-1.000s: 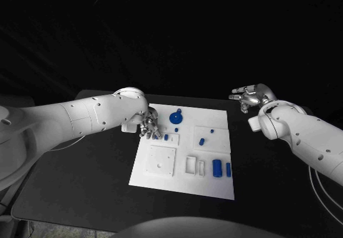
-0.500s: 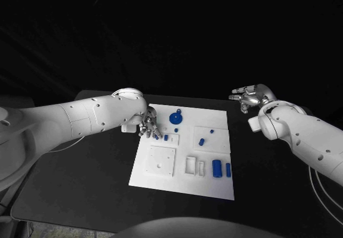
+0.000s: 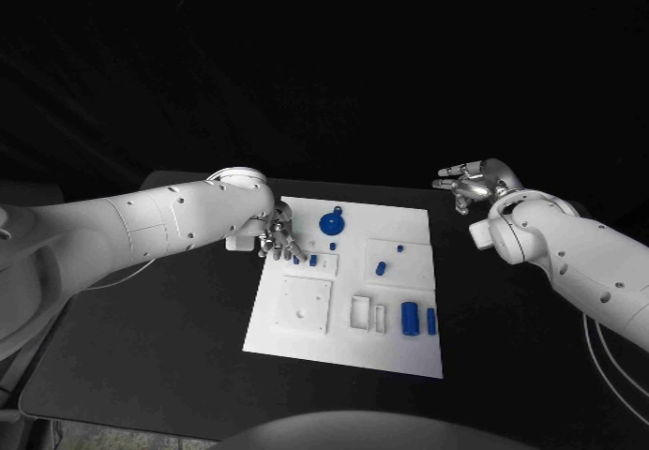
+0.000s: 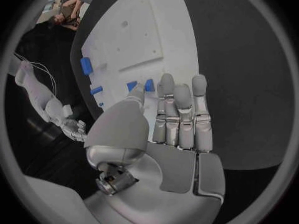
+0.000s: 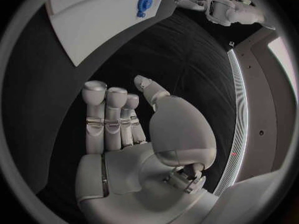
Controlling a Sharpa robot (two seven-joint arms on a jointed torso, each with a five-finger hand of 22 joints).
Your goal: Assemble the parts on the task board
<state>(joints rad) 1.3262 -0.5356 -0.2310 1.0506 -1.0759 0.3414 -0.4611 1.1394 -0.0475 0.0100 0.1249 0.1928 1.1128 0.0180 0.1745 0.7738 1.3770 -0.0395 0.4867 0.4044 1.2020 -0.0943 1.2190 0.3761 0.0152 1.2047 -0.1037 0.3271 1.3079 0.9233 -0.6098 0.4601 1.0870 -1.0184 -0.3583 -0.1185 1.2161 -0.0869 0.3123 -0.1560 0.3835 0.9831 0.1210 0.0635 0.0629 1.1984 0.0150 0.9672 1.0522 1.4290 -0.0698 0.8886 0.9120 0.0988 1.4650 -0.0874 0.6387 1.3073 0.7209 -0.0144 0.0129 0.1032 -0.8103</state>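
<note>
The white task board (image 3: 346, 349) lies in the middle of the black table. My left hand (image 3: 280, 239) hovers over its far left corner, fingers stretched out and holding nothing. Just past its fingertips (image 4: 167, 80) stand two small blue parts (image 3: 296, 260) (image 4: 149, 84). A round blue disc (image 3: 333, 223) (image 5: 144, 2) lies at the board's far edge. Further blue pieces sit mid-board (image 3: 383, 268) and near the right edge (image 3: 410, 316). My right hand (image 3: 467, 181) (image 5: 124, 124) is raised off the board's far right corner, open and empty.
A raised white square plate (image 3: 306, 303) and a white rectangular socket (image 3: 361, 312) sit on the board's near half. Black table (image 3: 162, 347) surrounds the board on all sides. My left forearm (image 3: 149, 220) reaches in over the table's left part.
My left hand has shifted very slightly over the board's far left corner. The right hand and the parts have not moved.
</note>
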